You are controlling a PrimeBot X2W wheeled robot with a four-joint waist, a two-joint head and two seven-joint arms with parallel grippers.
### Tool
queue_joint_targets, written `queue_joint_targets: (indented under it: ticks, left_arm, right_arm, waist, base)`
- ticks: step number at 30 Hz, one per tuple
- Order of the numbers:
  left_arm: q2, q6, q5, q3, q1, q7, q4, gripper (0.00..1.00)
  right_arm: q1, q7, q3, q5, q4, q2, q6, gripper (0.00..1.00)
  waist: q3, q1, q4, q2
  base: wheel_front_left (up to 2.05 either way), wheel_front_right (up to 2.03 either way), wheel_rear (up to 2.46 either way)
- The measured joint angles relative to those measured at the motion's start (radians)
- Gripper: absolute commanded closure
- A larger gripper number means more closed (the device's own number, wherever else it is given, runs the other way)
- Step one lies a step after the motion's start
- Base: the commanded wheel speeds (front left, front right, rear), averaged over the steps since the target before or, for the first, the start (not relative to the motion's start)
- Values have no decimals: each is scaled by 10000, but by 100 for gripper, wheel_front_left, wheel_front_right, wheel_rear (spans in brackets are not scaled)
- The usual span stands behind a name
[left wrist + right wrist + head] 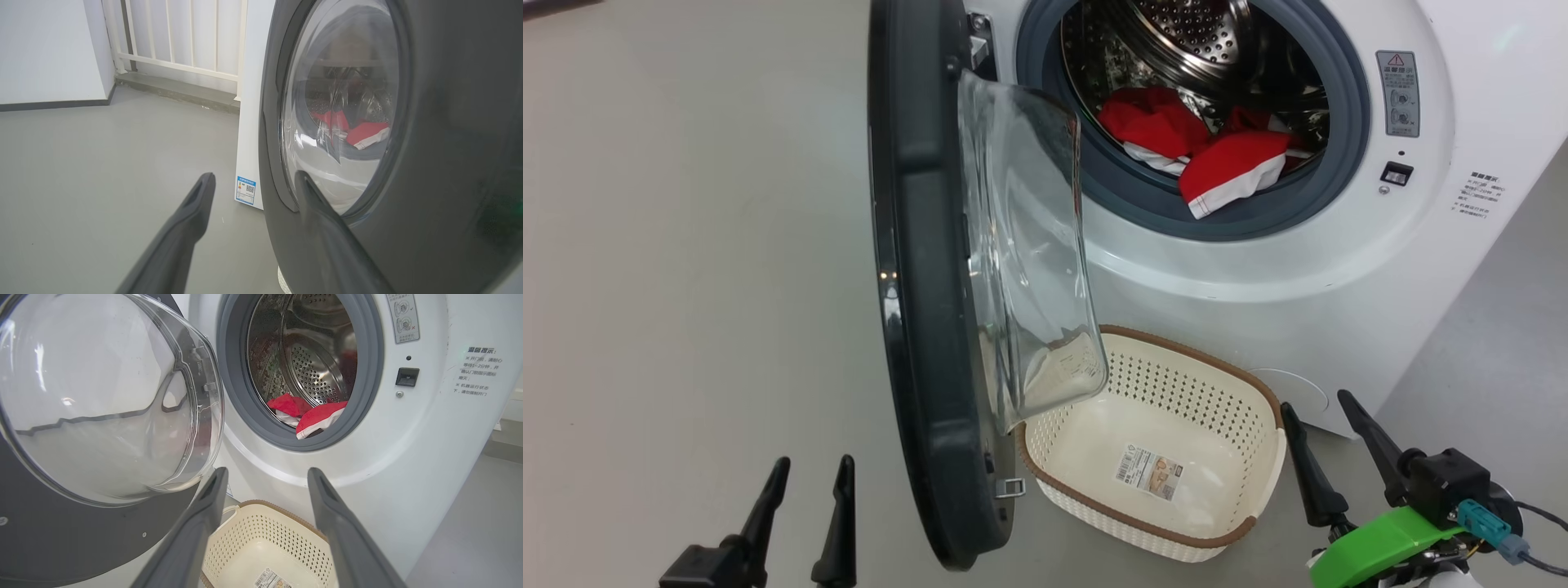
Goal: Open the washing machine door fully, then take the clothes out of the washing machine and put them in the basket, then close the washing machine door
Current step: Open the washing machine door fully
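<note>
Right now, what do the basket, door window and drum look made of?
Basket: likely matte cream plastic, with moulded holes and a brown woven-look rim. Door window: clear and glossy, probably glass; the basket shows through it. Drum: shiny perforated metal, likely steel, with bright reflections.

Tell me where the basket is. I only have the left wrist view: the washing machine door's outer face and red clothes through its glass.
Observer: The basket sits on the floor close in front of the washing machine, below the grey gasket.
Operator: Is anything in it?
Observer: None of the clothes, just a paper label on its bottom.
Operator: And the right gripper?
Observer: The right gripper hangs open and empty beside the basket's right end, fingers pointing toward the machine.
</note>
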Motion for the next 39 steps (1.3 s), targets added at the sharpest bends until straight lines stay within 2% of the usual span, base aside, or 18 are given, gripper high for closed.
queue_joint_targets:
  ticks: [10, 11, 12, 18, 22, 26, 30, 34, 37, 39]
  left_arm:
    - [0, 6, 17, 6, 145, 0, 6, 0]
    - [0, 15, 42, 12, 145, 0, 8, 16]
    - [0, 15, 42, 12, 145, 0, 8, 100]
    - [-2, 125, 29, 420, 120, 2, -602, 100]
    - [0, 295, -48, 844, -43, 2, -1944, 100]
    - [2, 374, -263, 748, -301, -44, -3753, 100]
    - [8, 362, -360, -171, -304, -84, -4959, 100]
    - [13, 88, -267, -1574, -198, -84, -5609, 100]
    - [33, -73, -286, -2449, 197, -84, -5313, 100]
    - [59, -132, -443, -3154, 415, -82, -4577, 100]
  right_arm:
    - [128, 0, -198, -90, 52, 115, 0, 0]
    - [128, 0, -207, -98, 52, 130, 0, 0]
    - [128, 0, -207, -98, 52, 130, 0, 0]
    - [129, 0, -244, -259, 58, 199, 0, 0]
    - [132, 0, -257, -263, 54, 211, 0, 0]
    - [132, 0, -270, -263, 38, 213, 0, 0]
    - [132, 0, -293, -265, 8, 213, 0, 0]
    - [132, 0, -305, -265, -10, 213, 0, 0]
    - [130, 0, -314, -265, -21, 215, 0, 0]
    - [128, -2, -337, -265, -21, 213, 0, 0]
  waist:
    - [-12, 0, -37, 0]
    - [-15, 0, -36, 0]
    - [-15, 0, -36, 0]
    - [-43, 0, -9, 0]
    - [-41, 0, 8, 0]
    - [-44, 0, 11, 0]
    - [-60, 0, -2, 0]
    - [-53, 0, -62, 0]
    - [-26, 0, -89, 0]
    - [-12, 0, -106, 0]
  base:
    - [0, 0, 0]
    - [0, 0, 0]
    - [0, 0, 0]
    - [0, 0, 0]
    - [0, 0, 0]
    - [0, 0, 0]
    - [0, 0, 0]
    - [0, 0, 0]
    - [0, 0, 0]
    - [0, 0, 0]
